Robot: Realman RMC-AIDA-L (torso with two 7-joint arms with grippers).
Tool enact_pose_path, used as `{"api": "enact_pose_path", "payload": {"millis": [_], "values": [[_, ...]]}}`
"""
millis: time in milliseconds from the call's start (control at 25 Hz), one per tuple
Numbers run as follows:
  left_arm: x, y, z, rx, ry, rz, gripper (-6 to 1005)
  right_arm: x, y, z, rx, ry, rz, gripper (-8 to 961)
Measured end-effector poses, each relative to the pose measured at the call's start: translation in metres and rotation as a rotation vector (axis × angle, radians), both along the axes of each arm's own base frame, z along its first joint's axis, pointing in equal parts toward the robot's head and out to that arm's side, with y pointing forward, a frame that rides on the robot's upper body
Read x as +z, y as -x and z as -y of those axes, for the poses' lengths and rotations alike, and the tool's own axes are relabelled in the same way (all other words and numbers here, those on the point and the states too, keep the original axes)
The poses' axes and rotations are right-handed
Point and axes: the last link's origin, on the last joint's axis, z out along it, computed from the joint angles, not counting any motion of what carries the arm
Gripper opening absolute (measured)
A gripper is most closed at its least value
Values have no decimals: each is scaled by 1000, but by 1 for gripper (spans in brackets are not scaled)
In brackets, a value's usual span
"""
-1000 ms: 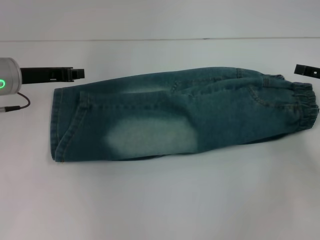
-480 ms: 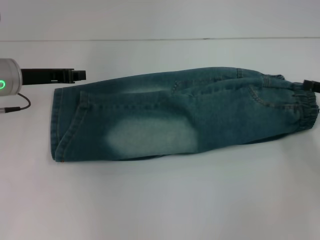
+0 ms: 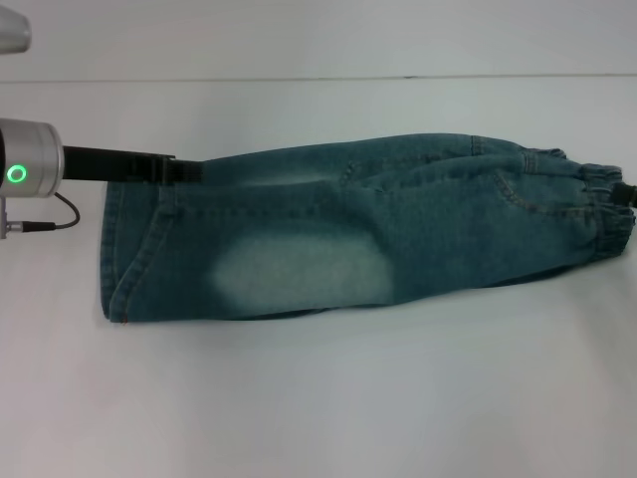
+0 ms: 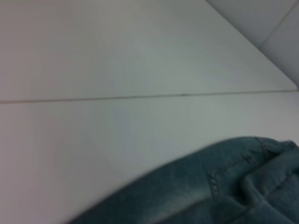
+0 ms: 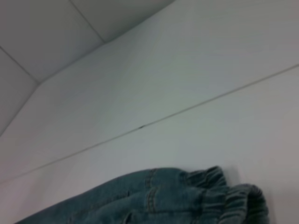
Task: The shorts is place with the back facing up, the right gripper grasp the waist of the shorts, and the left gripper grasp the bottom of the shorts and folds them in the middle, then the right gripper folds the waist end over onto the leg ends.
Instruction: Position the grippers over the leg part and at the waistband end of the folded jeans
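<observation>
I work in what looks like a lab: a plain white table and bare white walls surround me.

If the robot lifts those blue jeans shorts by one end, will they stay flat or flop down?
The blue-green faded denim shorts would probably flop: the cloth already lies in soft wrinkles. The ruffled elastic waistband looks bunchy, so it may be easy to pinch. They should not roll.

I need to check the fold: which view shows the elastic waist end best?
The head view: the whole waist end lies at the right. The right wrist view shows its ruffled band closer but cut off; the left wrist view hardly shows it.
</observation>
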Motion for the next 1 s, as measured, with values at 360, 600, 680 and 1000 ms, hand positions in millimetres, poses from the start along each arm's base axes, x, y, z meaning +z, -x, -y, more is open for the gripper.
{"api": "enact_pose_path", "payload": {"millis": [360,600,680,1000], "values": [[-5,-15,15,-70,141,14,76,-7,-5,5,17,22,12,894],[-7,-17,20,-82,180,25,74,-6,-5,3,24,18,24,893],[-8,-18,22,-86,192,27,74,-6,-5,2,24,18,26,893],[-5,-19,25,-73,217,52,85,-8,-4,2,25,28,26,892]]}}
